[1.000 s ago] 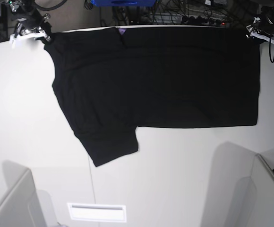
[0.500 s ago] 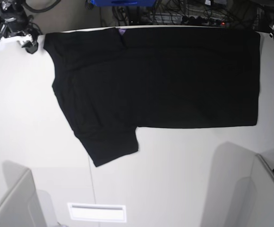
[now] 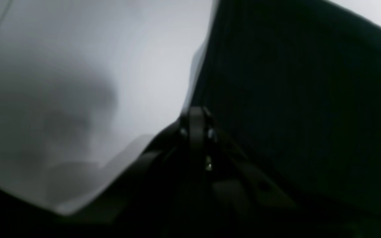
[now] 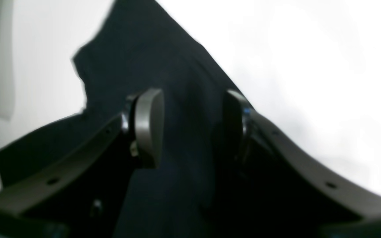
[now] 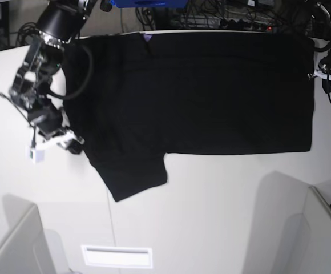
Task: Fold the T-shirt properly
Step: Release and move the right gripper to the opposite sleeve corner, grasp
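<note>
The black T-shirt (image 5: 200, 91) lies flat on the white table (image 5: 222, 205), plain side up, one sleeve (image 5: 134, 174) pointing toward the near left. A purple bit shows at the collar (image 5: 147, 37). My right gripper (image 5: 74, 145) is at the shirt's left edge above the sleeve. In the right wrist view it (image 4: 190, 122) is open, with black cloth (image 4: 177, 76) lying between and beyond its fingers (image 4: 147, 125). My left gripper (image 5: 318, 73) is at the shirt's right edge. In the blurred left wrist view it (image 3: 195, 120) looks shut, beside the cloth's edge (image 3: 276, 99).
Cables and a blue box (image 5: 140, 3) lie behind the table's far edge. A white slot (image 5: 117, 256) is set in the table at the near left. Grey partitions stand at the near left (image 5: 11, 245) and near right (image 5: 325, 228).
The right arm has swung from the far left corner down along the shirt's left edge to the sleeve. The left gripper has moved slightly nearer along the right edge. The shirt has not moved.
</note>
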